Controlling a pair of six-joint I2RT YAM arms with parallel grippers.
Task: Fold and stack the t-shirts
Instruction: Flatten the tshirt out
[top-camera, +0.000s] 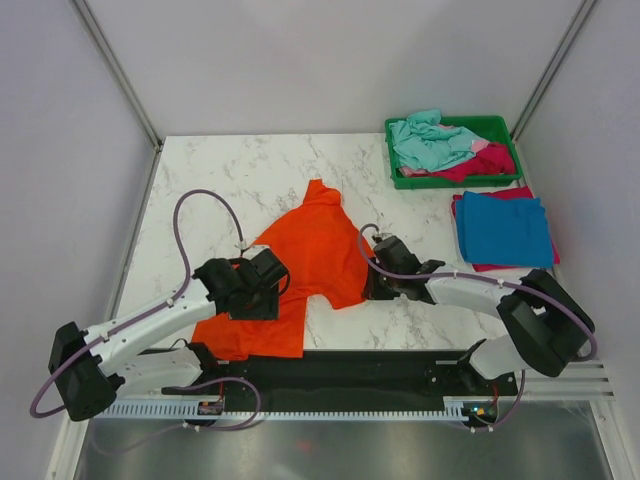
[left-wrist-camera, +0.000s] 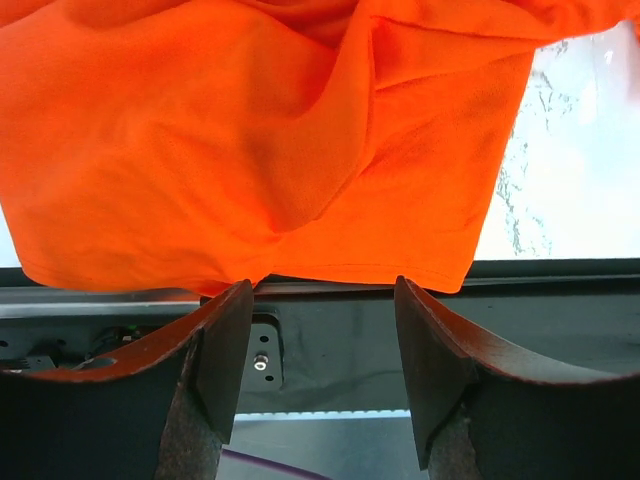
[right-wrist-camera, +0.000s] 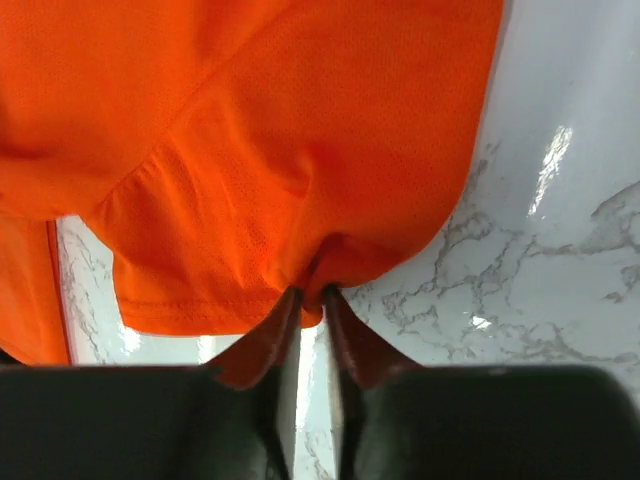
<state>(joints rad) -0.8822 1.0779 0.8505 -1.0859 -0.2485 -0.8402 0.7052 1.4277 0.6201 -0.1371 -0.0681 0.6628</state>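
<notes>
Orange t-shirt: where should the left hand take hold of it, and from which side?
Grip the orange t-shirt by its near hem, coming in low from the near edge of the table. That hem lies as a free, fairly straight edge just ahead of the open left hand, while the middle is rumpled. The right hand pinches an edge on the shirt's right side.

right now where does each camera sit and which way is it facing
top external: fixed above and behind the arms, looking down on the table; both arms show, with the orange t-shirt between them.
left wrist: on the left arm, looking past the open left gripper at the shirt's hem.
right wrist: on the right arm, looking past the right gripper, pinched on the shirt's edge.
shared: all three show the orange t-shirt.
</notes>
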